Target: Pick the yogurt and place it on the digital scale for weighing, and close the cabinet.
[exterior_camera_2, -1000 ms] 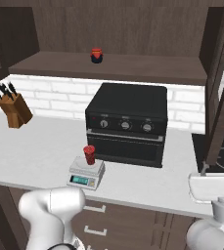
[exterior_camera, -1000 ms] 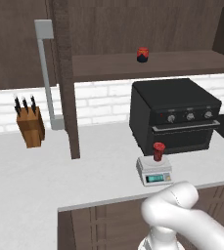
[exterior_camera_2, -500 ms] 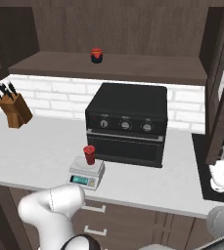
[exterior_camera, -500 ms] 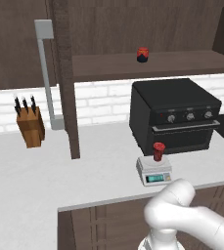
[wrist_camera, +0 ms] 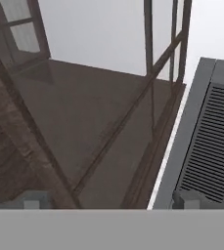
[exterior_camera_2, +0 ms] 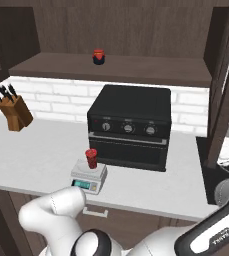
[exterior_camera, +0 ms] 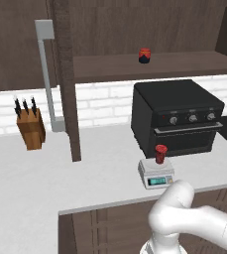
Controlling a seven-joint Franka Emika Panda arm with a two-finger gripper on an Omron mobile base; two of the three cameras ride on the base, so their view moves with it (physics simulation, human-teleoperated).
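Left base view: yogurt [exterior_camera: 160, 154] upright on digital scale [exterior_camera: 155, 173], teal display lit, on white counter [exterior_camera: 45, 178] just in front of black oven [exterior_camera: 177, 115]. Cabinet [exterior_camera: 65, 79] door open, edge-on, w/ grey bar handle [exterior_camera: 46, 74]. Red/navy jar [exterior_camera: 144, 55] on shelf. Knife block [exterior_camera: 30, 126] at left.

Right base view: yogurt [exterior_camera_2: 91, 158] on scale [exterior_camera_2: 88, 177], oven [exterior_camera_2: 130, 125] behind. Jar [exterior_camera_2: 99, 57] on shelf above.

Hand view: gripper [wrist_camera: 108, 200] tips well apart, released, nothing between; dark glass-panelled door [wrist_camera: 84, 122] ahead, grey vented panel [wrist_camera: 206, 141] at right.

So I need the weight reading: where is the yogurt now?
The yogurt stands on the digital scale, on the counter just in front of the black oven.
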